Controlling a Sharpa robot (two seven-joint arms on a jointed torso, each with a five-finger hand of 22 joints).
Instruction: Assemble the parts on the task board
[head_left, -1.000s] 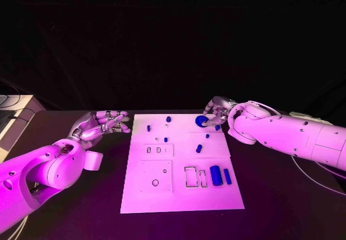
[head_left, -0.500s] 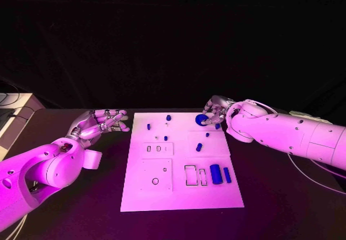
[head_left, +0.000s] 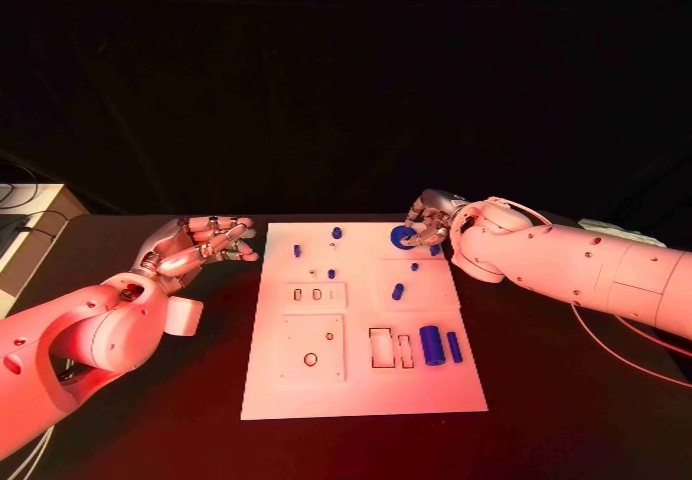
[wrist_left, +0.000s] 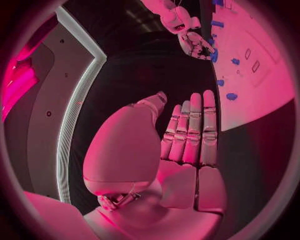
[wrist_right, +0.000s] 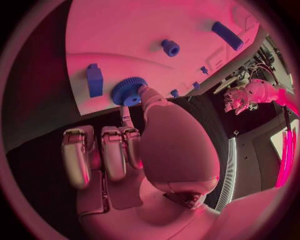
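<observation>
The white task board (head_left: 361, 385) lies in the middle of the black table. At its far right corner, a blue toothed gear (head_left: 402, 237) (wrist_right: 128, 91) is pinched between the thumb and a finger of my right hand (head_left: 430, 222) (wrist_right: 134, 142), low over the board. Just right of the gear is a small blue block (wrist_right: 94, 80). My left hand (head_left: 198, 247) (wrist_left: 187, 137) hovers off the board's far left corner with slightly curled, close-set fingers and holds nothing. The left wrist view shows the right hand (wrist_left: 192, 42) at the board's corner (wrist_left: 262, 80).
Several small blue pegs (head_left: 330, 275) stand on the far half of the board. A thick blue cylinder (head_left: 431, 345) and a thin blue bar (head_left: 454, 348) lie beside rectangular slots (head_left: 382, 351) near the front right. A pale box (head_left: 32, 225) stands at the table's left edge.
</observation>
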